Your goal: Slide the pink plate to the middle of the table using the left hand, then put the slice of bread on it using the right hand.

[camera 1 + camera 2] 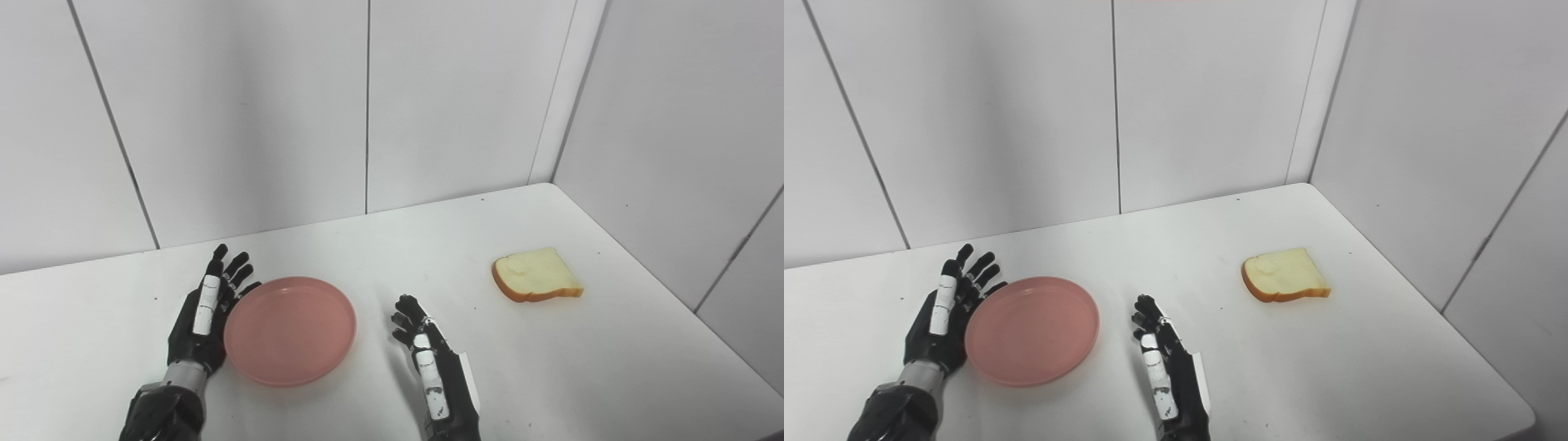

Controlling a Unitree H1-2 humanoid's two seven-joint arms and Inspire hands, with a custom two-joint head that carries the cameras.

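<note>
No readable text, label, brand or number shows anywhere

You are looking at a table [551,380] with walls behind it and on its right. The plate [290,331] is lying on the table's left part. Your left hand [205,312] is sitting right against its left edge. Your right hand [429,355] is waiting just right of the plate. The slice of bread [536,275] is lying farther right and a bit farther back.

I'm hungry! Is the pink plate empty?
Empty. The pink plate shows only bare pink inside; the bread lies apart on the table.
</note>
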